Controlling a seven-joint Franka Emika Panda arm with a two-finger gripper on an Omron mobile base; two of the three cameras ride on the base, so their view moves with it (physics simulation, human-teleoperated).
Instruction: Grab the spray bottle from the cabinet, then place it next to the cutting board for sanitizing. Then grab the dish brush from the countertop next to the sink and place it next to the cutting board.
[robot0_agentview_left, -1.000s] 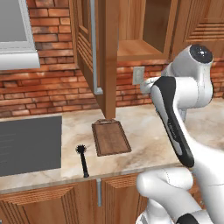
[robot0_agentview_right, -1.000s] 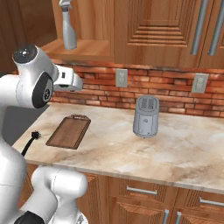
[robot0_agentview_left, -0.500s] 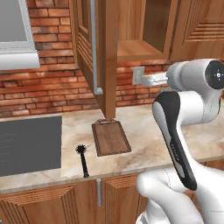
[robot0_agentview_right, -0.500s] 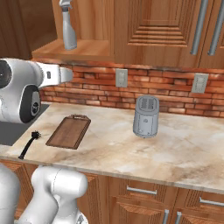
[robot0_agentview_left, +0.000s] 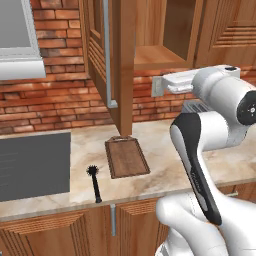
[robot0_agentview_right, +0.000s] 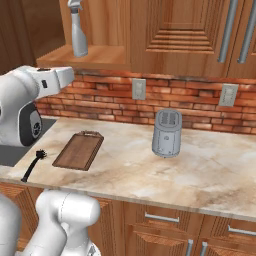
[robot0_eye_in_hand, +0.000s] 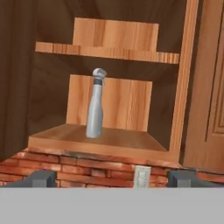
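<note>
Claw spread wide, aimed at upright spray bottle on open cabinet shelf, ready for grasp.

Cabinet mouth: the cabinet stands open in the frame's middle; its door is swung out at centre of the left base view, edge-on over the counter.
Lower shelf: the spray bottle stands upright and alone, with bare wood on both sides of it.
Above bottle: an upper shelf caps the space overhead.
Right side: the cabinet wall closes that flank.
Gripper: the gripper, fingers spread wide, sits below the shelf front, well apart from the bottle.
</note>
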